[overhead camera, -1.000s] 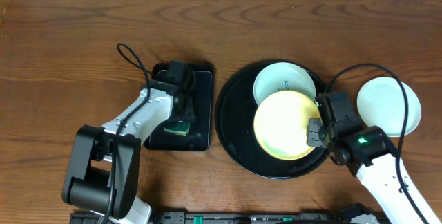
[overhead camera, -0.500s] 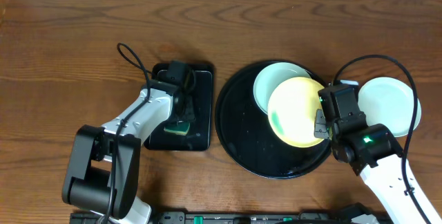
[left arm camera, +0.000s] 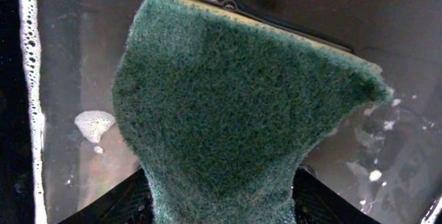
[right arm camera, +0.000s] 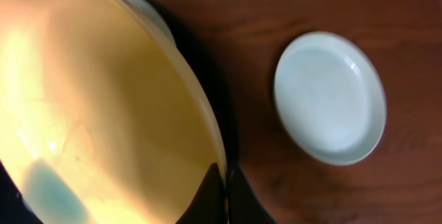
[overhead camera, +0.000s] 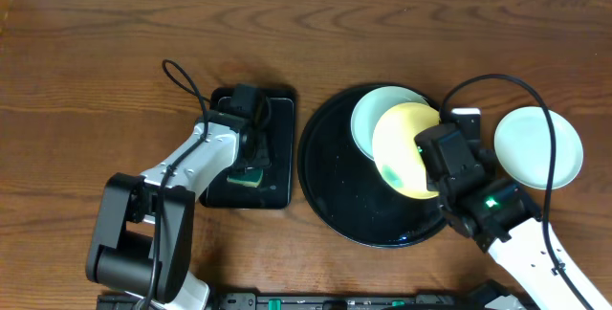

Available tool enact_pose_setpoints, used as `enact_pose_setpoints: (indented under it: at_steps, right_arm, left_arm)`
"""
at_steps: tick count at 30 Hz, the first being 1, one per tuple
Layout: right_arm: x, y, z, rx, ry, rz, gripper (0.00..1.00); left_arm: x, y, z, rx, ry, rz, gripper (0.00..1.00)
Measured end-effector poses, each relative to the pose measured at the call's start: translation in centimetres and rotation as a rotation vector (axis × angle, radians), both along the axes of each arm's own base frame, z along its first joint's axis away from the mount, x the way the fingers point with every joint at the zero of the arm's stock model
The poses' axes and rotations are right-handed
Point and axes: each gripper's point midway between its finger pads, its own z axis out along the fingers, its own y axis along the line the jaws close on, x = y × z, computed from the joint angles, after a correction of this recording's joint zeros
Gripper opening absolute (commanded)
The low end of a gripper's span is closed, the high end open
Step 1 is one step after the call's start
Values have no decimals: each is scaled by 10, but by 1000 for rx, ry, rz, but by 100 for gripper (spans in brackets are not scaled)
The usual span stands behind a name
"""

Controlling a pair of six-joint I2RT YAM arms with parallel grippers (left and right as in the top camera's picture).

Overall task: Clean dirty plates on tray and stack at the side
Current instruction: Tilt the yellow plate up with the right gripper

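Overhead: round black tray point(overhead camera: 325, 190) at centre-right of the bench point(overhead camera: 96, 52), with one pale mint plate point(overhead camera: 375, 111) lying flat at its far side. The yellow plate point(overhead camera: 402, 143) is tilted above the tray and overlaps the mint one. The right hand point(overhead camera: 432, 157) is closed on its right rim, and a teal stain point(overhead camera: 390, 169) marks its lower left. A third plate point(overhead camera: 538, 147), unmarked, lies on bare bench right of the tray. The left hand point(overhead camera: 251, 165) is over the small rectangular tray point(overhead camera: 279, 138), left of the round one, and holds a green sponge point(overhead camera: 247, 178). Left wrist: sponge pinched between the fingers, over a wet, foam-flecked tray floor. Right wrist: fingers clamped on the yellow rim, stained face turned up. Judgement: the stain lies to the right of the sponge hand, beyond the round tray's left rim, so the left arm must carry the sponge rightward.
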Motion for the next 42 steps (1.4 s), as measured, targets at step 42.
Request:
enact_pose_setpoints:
  at_steps: [42]
  right_arm:
    - [41,102,45,-529,-319,273,1]
  left_arm:
    - [0,0,0,0,-1,0,62]
